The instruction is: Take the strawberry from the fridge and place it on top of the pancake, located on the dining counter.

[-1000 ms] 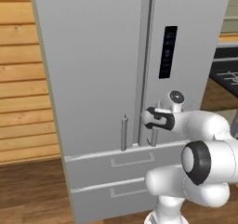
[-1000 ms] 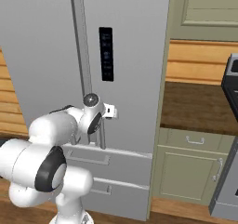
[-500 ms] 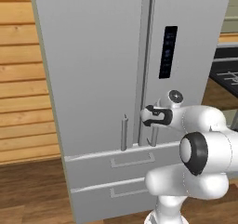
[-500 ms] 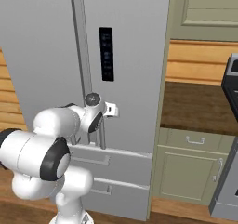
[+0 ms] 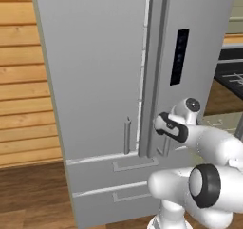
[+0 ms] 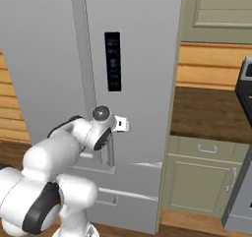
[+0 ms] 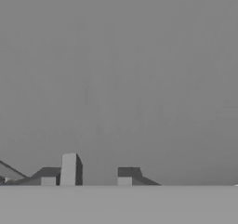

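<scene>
The tall light-grey fridge (image 5: 95,66) fills the left base view. My gripper (image 5: 160,123) is open around the slim vertical handle (image 5: 166,145) of its right door. That door stands slightly ajar, with a thin white strip of the inside showing along the seam. From the right base view the hand (image 6: 117,126) presses against the same handle (image 6: 111,152). In the hand view the gripper (image 7: 97,174) faces plain grey door surface at very close range. The strawberry is hidden inside the fridge. The pancake and the dining counter are out of view.
The left door's handle (image 5: 127,135) stands just left of the seam, with two wide drawers (image 5: 114,166) below. A black control panel (image 6: 112,61) sits on the right door. A wood-plank wall (image 5: 21,81) lies left. A dark counter (image 6: 211,113) over sage-green cabinets (image 6: 204,182) lies right.
The jaws stand open around the right door's handle. The right door has come slightly out from the left one, and the arm's elbow has dropped lower.
</scene>
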